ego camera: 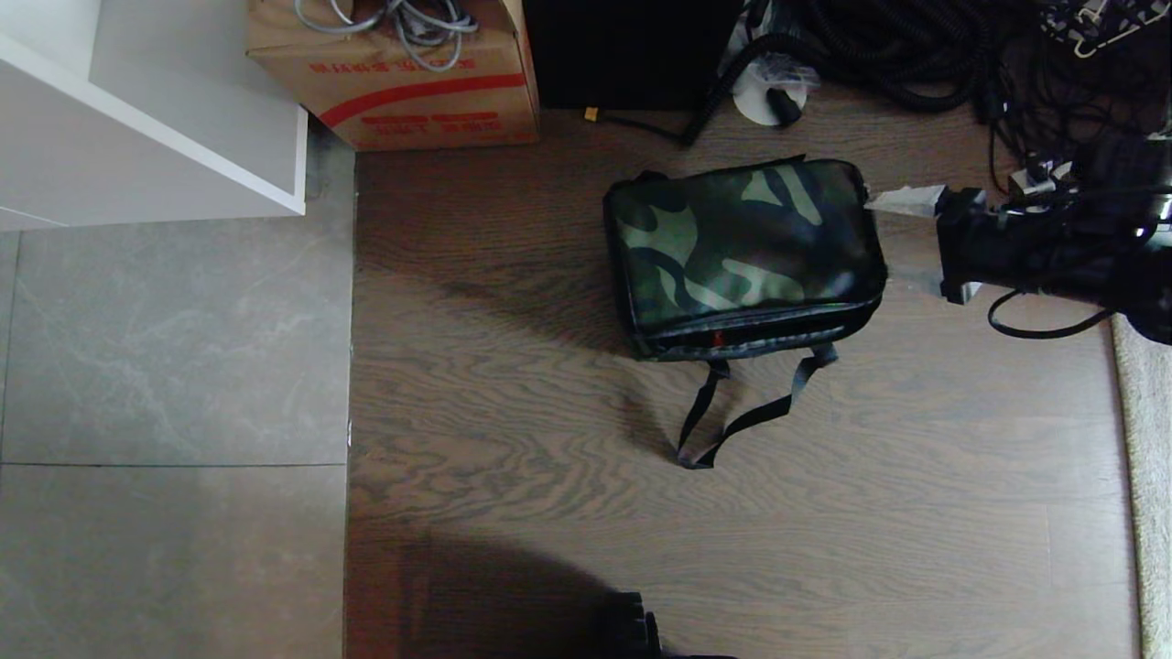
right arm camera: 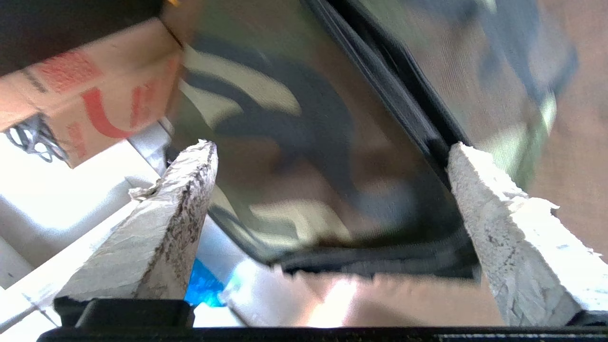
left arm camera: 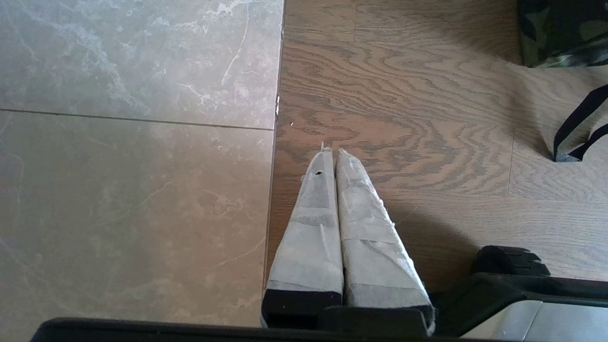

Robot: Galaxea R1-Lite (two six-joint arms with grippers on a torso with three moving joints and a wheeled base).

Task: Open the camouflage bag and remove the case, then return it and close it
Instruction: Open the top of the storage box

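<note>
The camouflage bag (ego camera: 742, 252) lies on the wood floor with its lid down, and its black strap (ego camera: 742, 416) trails toward me. My right gripper (ego camera: 902, 240) hovers just off the bag's right end, open, with nothing between its taped fingers. In the right wrist view the bag (right arm camera: 294, 118) fills the space beyond the spread gripper (right arm camera: 332, 146). The case is in plain view. My left gripper (left arm camera: 331, 152) is shut and empty, parked over the seam between tile and wood, well left of the bag (left arm camera: 560, 33) and the strap (left arm camera: 577, 128).
A red-striped cardboard box (ego camera: 394, 82) and a tall black box (ego camera: 632, 55) stand behind the bag. Black cables (ego camera: 916, 46) pile at the back right. A white cabinet (ego camera: 146, 119) is at the far left, and a pale rug (ego camera: 1149, 458) lines the right edge.
</note>
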